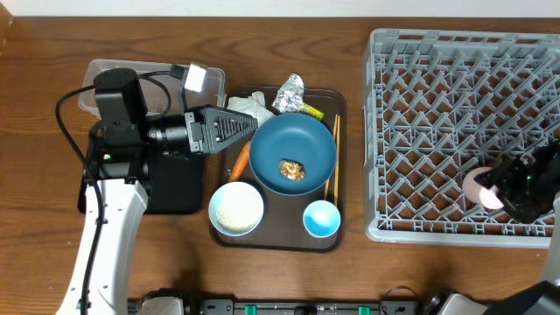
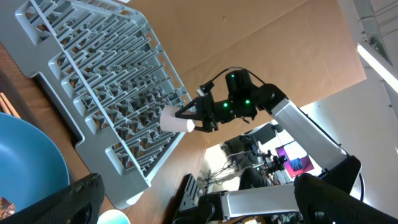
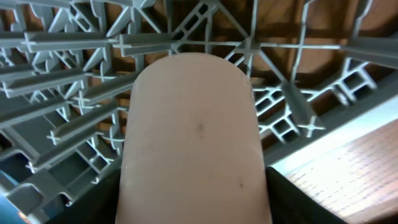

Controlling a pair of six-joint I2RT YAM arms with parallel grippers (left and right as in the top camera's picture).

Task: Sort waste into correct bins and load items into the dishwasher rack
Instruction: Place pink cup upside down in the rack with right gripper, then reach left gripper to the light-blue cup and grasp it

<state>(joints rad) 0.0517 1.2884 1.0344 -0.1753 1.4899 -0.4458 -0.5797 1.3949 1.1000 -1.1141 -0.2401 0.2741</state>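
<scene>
Pink cup (image 2: 176, 119) sits clamped in right pincer (image 2: 189, 119) over dishwasher rack (image 2: 93, 74); dropped crooked, it could tip between pegs.

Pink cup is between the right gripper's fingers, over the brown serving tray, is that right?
No. The pink cup is between the right gripper's fingers, but over the dishwasher rack, not the brown serving tray. The overhead view shows it.

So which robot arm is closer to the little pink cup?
Right. The right gripper has the pink cup between its jaws, over the rack's near edge. The left gripper is far across the table, by the blue bowl.
</scene>
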